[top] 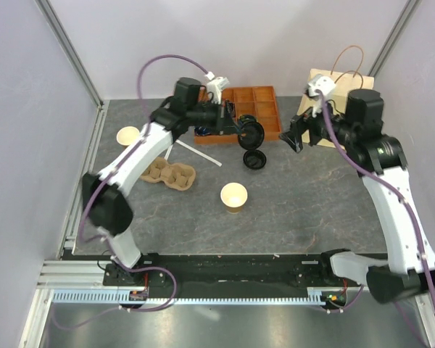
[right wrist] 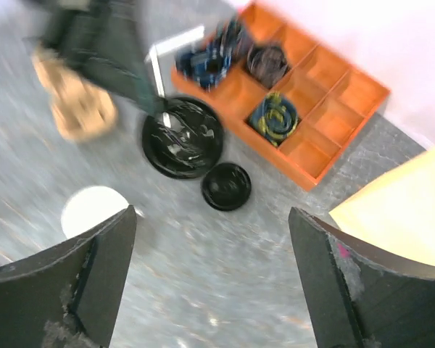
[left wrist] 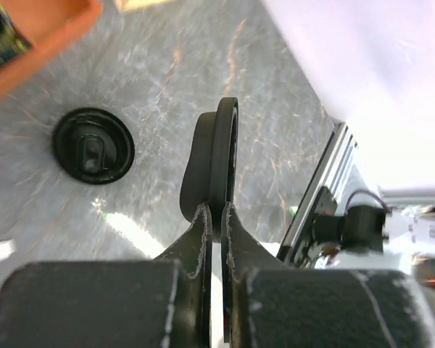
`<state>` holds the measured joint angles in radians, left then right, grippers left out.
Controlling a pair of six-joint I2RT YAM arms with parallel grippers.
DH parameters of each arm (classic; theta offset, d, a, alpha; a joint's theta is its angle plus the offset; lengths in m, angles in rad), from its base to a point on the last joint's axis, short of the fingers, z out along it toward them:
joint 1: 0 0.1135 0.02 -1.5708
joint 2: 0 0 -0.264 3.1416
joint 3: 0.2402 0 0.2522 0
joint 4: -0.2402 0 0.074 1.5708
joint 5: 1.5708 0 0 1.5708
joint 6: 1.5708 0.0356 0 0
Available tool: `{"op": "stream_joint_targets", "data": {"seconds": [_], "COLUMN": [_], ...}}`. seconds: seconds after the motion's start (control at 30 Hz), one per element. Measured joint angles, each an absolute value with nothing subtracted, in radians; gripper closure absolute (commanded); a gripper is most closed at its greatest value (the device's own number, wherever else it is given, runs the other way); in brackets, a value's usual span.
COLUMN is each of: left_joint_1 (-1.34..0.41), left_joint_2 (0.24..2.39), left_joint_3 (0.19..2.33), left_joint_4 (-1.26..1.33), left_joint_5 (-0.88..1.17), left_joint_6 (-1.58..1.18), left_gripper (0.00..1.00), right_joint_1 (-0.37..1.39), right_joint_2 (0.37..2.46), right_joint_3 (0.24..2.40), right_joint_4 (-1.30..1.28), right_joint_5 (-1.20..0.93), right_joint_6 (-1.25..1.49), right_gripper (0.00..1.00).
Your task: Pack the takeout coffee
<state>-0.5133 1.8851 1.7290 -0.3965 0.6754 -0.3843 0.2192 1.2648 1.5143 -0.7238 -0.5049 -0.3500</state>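
Coffee cup point(top: 233, 196) uncovered on table point(top: 297, 203) | left claw point(left wrist: 216, 214) clamped on black lid point(left wrist: 206, 159) | right claw point(right wrist: 212, 217) apart

Glossy black plastic lid point(right wrist: 182, 138)

I am finding no lettering, brand, number or sign that I can read in any of the views. The black lid point(left wrist: 94, 145) lying on the table is showing only moulded relief on its top, and I am not making out any characters in it.
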Motion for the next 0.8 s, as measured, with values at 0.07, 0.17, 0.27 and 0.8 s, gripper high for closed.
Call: {"op": "stream_joint_targets", "data": {"seconds": [0.07, 0.17, 0.27, 0.8], "left_joint_1": [-0.510, -0.523, -0.560, -0.812], "left_joint_2": [1.726, 1.499, 1.240, 0.529], "left_joint_3": [1.689, 1.601, 1.446, 0.589], "left_joint_4": [-0.450, -0.479, -0.486, -0.227], "left_joint_5": [0.649, 0.598, 0.569, 0.422], "left_joint_6": [-0.289, -0.120, 0.122, 1.523], "left_gripper": [0.98, 0.98, 0.98, 0.98], "right_joint_1": [0.189, 0.185, 0.185, 0.198], "right_joint_2": [1.177, 1.119, 1.108, 1.070], "right_joint_3": [1.515, 1.515, 1.523, 1.197], "right_joint_4": [-0.710, -0.704, -0.718, -0.685], "right_joint_5": [-0.507, -0.520, -0.566, -0.953], "right_joint_6": [-0.215, -0.092, -0.049, 0.248], "right_gripper": [0.02, 0.02, 0.02, 0.08]}}
